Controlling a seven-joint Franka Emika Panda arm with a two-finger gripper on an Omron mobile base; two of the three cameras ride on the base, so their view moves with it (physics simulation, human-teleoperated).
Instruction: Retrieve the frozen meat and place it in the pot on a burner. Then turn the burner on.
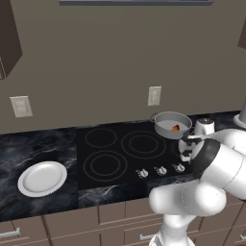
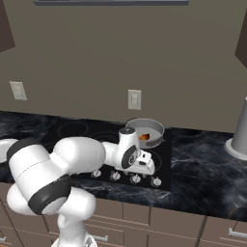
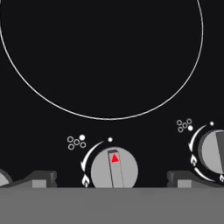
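Nearest the hand camera: two dark fingertips [image 3: 41,178] poking up at the bottom edge, spread wide apart, nothing between them but a grey stove knob [image 3: 114,168] with a red triangle on its raised bar. Pincer [image 3: 111,180] released, gripping nothing, hovering just above that knob; contact with it impossible to judge. To the right, a second knob [image 3: 213,152] cut off by the frame edge, and a sliver of another at the far left. Above the knobs, a thin white burner ring [image 3: 105,117] on black glass, its top cropped away.

From the left base view, gripper mostly hidden behind the white forearm, low over the knob row at the cooktop [image 1: 115,151] front edge. From the right base view, hand angled down over the same row of knobs, finger ends masked by the hand body.

Grey pot [image 1: 172,124] sitting on the rear right burner, close to the wall. Frozen meat [image 1: 176,128] lying inside the pot, a small orange-brown speck, shape too small to make out. Same pot [image 2: 144,131] and meat [image 2: 144,137] seen from the right, partly behind the wrist.

White plate [image 1: 42,178] on the dark marbled counter, left of the cooktop, well apart from the pot. Pale wall outlet [image 1: 154,95] above the stove. Grey cylindrical object [image 2: 240,132] at the right, cut off, identity unclear.
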